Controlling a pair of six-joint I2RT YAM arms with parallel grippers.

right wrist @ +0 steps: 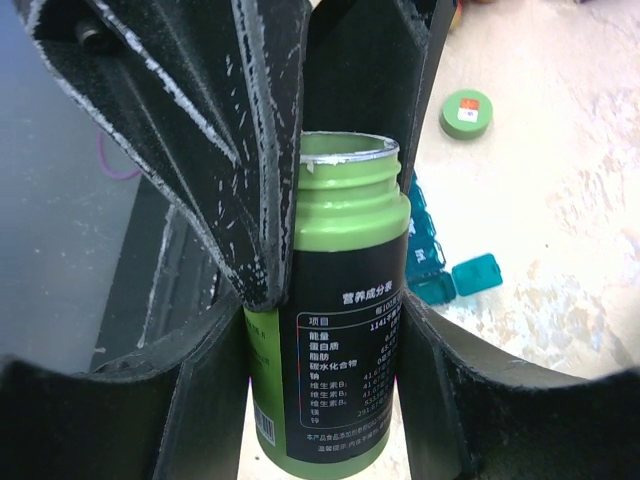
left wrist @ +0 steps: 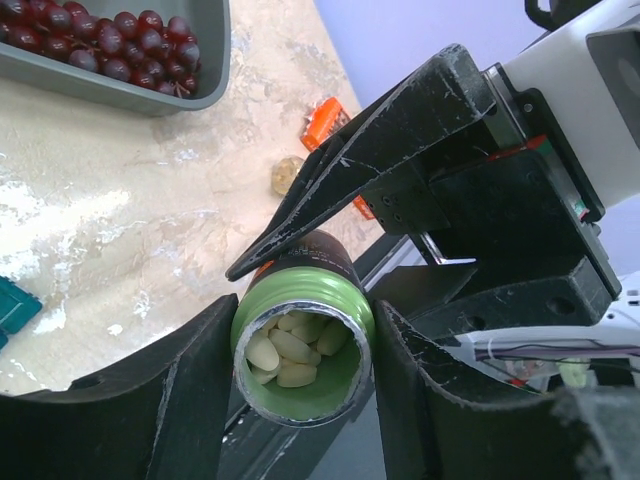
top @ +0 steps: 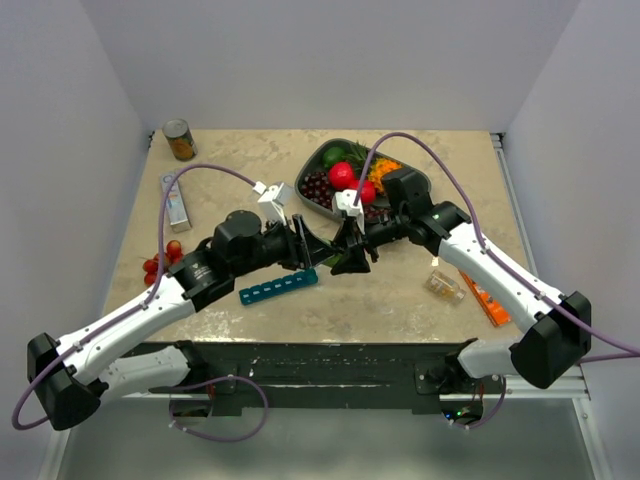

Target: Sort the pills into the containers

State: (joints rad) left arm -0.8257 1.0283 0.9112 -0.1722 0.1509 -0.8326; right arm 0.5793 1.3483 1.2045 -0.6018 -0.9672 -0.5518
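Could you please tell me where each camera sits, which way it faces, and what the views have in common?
Top external: above and behind the bases, looking down on the table; both arms show whole.
Left wrist: on the left arm, looking along the left jaws into the open pill bottle; right jaws beyond.
Right wrist: on the right arm, looking along the right jaws at the bottle's label; left jaws at its neck.
Shared: all three show the bottle.

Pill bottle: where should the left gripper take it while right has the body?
Take the pill bottle by its green neck, just under the open mouth, coming from the mouth end. The right gripper clamps the black labelled body, leaving that round band free. Pills sit loose inside, so I'd avoid tipping it.
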